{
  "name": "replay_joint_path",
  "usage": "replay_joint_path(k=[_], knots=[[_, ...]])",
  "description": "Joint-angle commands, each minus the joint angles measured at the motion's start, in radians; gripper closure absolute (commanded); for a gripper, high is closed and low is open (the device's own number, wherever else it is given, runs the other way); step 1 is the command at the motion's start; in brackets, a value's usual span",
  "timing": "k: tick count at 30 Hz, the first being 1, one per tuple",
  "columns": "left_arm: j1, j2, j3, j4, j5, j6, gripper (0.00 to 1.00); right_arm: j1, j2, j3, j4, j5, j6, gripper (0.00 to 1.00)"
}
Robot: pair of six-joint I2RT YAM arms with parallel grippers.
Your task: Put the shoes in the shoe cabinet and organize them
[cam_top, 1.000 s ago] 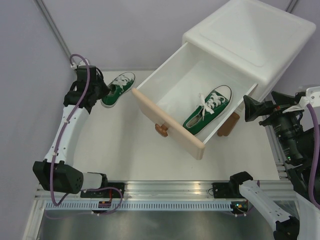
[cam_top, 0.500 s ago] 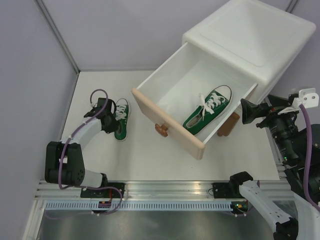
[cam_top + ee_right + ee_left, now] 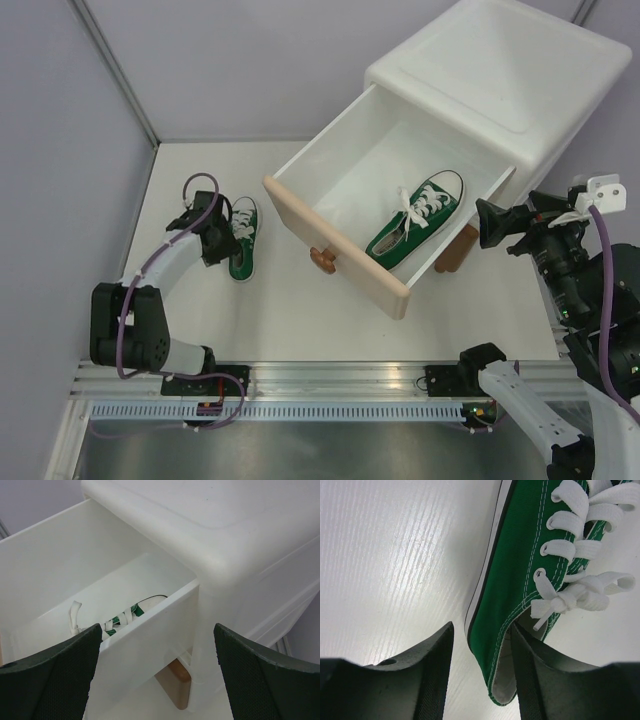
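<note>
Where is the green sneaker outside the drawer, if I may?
The green sneaker lies on the table, top view's left, at the left gripper, left of the beige drawer front.

TOP: fixed, high behind arm bases, faces down over full table (image 3: 300, 300) | L-WRIST: very near, faces shoe (image 3: 515, 580) at tips of left claw (image 3: 482, 630) | R-WRIST: near, faces drawer (image 3: 60, 565) ahead of right claw (image 3: 157, 630) | SHARED: top view holds both.

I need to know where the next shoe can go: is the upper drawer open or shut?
Open. The upper drawer stands pulled out of the cabinet, a green sneaker lying inside.
</note>
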Motion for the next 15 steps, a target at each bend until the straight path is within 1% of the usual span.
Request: replay_joint_path(k=[1, 6, 12, 13, 15], knots=[[-0.005, 0.037, 0.044, -0.020, -0.014, 0.061, 0.46, 0.004, -0.009, -0.008, 0.028, -0.015, 0.012, 0.04], [-0.033, 0.101, 0.064, -0.020, -0.002, 0.068, 0.46, 0.003, -0.010, -0.013, 0.028, -0.014, 0.012, 0.04], [-0.058, 0.150, 0.091, -0.037, -0.081, 0.073, 0.48, 0.003, -0.015, -0.019, 0.027, -0.008, 0.007, 0.04], [-0.058, 0.159, 0.096, -0.041, -0.117, 0.076, 0.48, 0.004, -0.015, -0.021, 0.027, -0.008, 0.010, 0.04], [-0.058, 0.167, 0.105, -0.052, -0.140, 0.079, 0.51, 0.003, -0.016, -0.022, 0.027, -0.009, 0.011, 0.04]])
